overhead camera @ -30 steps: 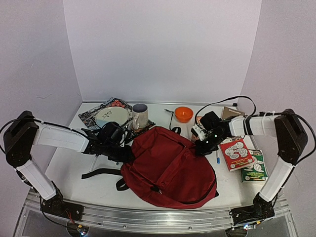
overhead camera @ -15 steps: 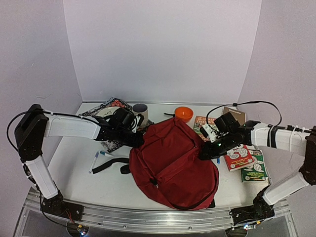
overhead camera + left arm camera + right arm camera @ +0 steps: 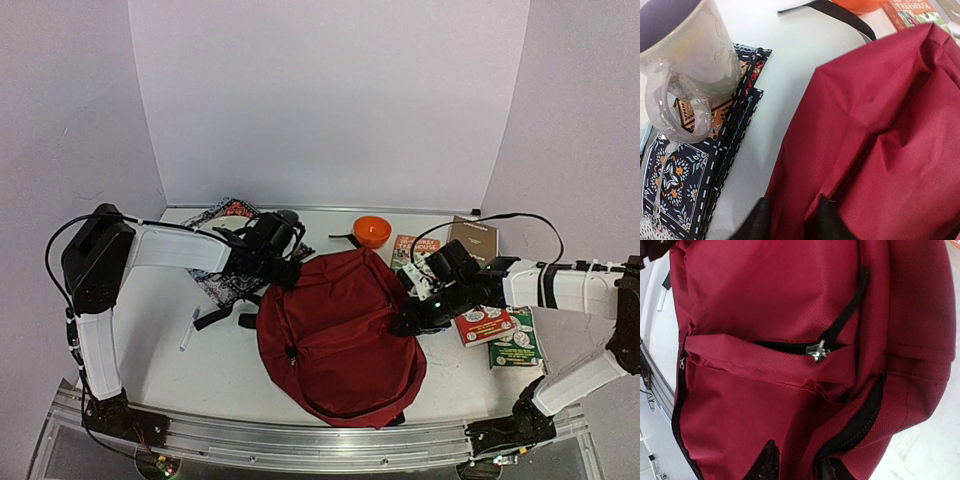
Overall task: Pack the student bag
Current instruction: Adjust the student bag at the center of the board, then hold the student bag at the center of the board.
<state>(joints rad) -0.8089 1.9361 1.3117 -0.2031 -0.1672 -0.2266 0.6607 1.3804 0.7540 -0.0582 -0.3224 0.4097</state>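
Observation:
The student bag [image 3: 340, 330], a large dark red backpack, lies flat in the middle of the table with its front pocket zip [image 3: 816, 351] facing up. My left gripper [image 3: 290, 272] is at the bag's upper left corner. In the left wrist view its jaws [image 3: 794, 210] are shut, a fold of red fabric held between them. My right gripper [image 3: 405, 322] is at the bag's right edge. Its jaws [image 3: 797, 460] are also shut on the fabric beside the black main zip [image 3: 860, 420]. Both grippers are shut.
A mug [image 3: 685, 55] stands on a patterned mat [image 3: 685, 175] just left of the bag. An orange bowl [image 3: 372, 230] sits behind it. Books [image 3: 485, 325] lie to the right, more [image 3: 472, 236] at the back. A pen [image 3: 188, 330] and a black strap [image 3: 215, 318] lie left.
The bag has been nudged slightly left, still near the front edge. Both arms moved with it. Both grippers, shut on the fabric before, still have their jaws closed on it.

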